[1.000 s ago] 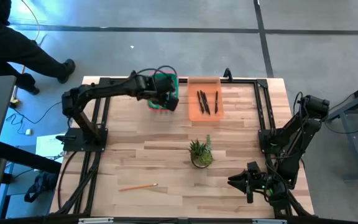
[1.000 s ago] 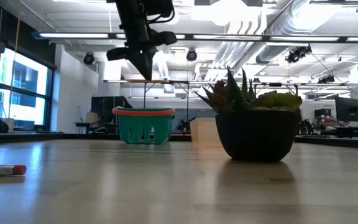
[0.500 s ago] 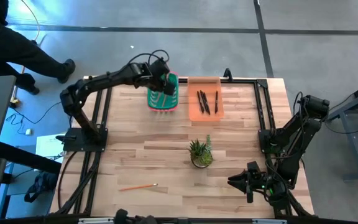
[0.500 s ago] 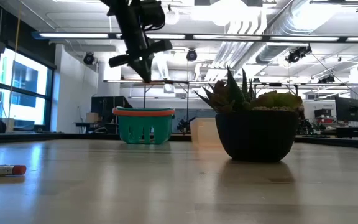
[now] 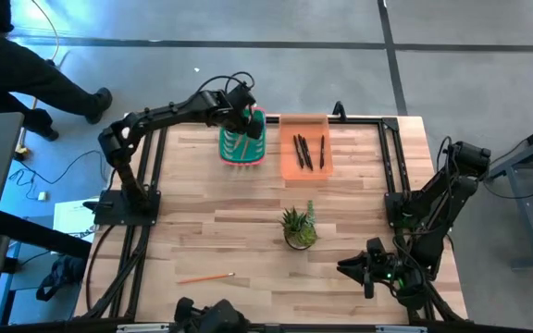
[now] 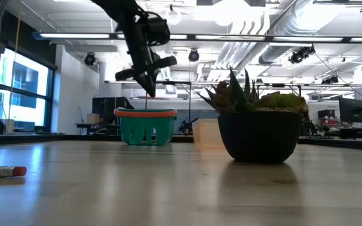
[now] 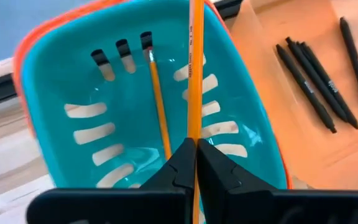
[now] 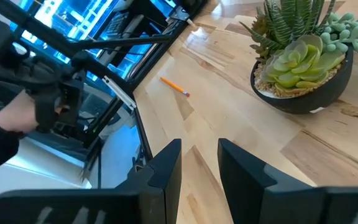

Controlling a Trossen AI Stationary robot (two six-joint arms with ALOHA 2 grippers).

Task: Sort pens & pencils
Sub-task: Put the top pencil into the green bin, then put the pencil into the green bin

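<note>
My left gripper (image 5: 247, 126) hangs over the teal basket with the orange rim (image 5: 241, 151), shut on an orange-tan pencil (image 7: 195, 68). A second pencil (image 7: 159, 106) lies slanting inside the basket (image 7: 92, 143). Four black pens (image 5: 308, 151) lie in the orange tray (image 5: 304, 127) to the basket's right, and they also show in the left wrist view (image 7: 316, 78). One more pencil (image 5: 206, 277) lies flat on the table near its front left. My right gripper (image 5: 348, 269) waits open near the front right corner, with nothing between its fingers (image 8: 166, 168). My left gripper pinches the pencil's shaft (image 7: 195, 132) between its two fingertips. The fingers slant down from above and lie across the pencil. The pencil is lifted clear, about level, just above the basket's rim (image 6: 144, 113).
A dark pot of succulents (image 5: 299, 228) stands mid-table toward the right, between the loose pencil (image 8: 174, 86) and my right gripper. Black frame rails (image 5: 391, 166) run along the table's sides. A person (image 5: 26, 65) stands beyond the far left corner.
My left gripper has carried the pencil toward the table's far edge over the basket and has sunk a little. The pencil has stayed about level and now hangs closer to the basket's rim. My right arm has kept still.
</note>
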